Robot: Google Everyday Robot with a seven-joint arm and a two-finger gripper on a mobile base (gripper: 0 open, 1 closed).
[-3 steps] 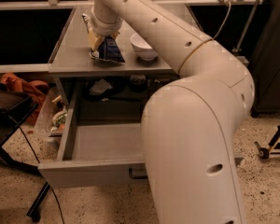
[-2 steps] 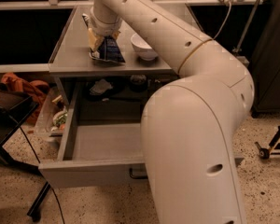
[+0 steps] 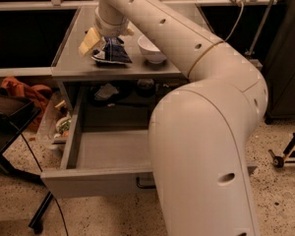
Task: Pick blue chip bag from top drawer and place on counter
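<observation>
Resting on the smooth grey counter [image 3: 71, 63], the crinkled blue foil bag [image 3: 111, 54] is seen close to the front edge, just left of a round white bowl [image 3: 151, 48]. The gripper [image 3: 106, 39] is held directly over the bag's top; the bag is not clasped. Bare counter is left beside and behind the bag. The shallow metal drawer [image 3: 88, 181] is pulled out below.
</observation>
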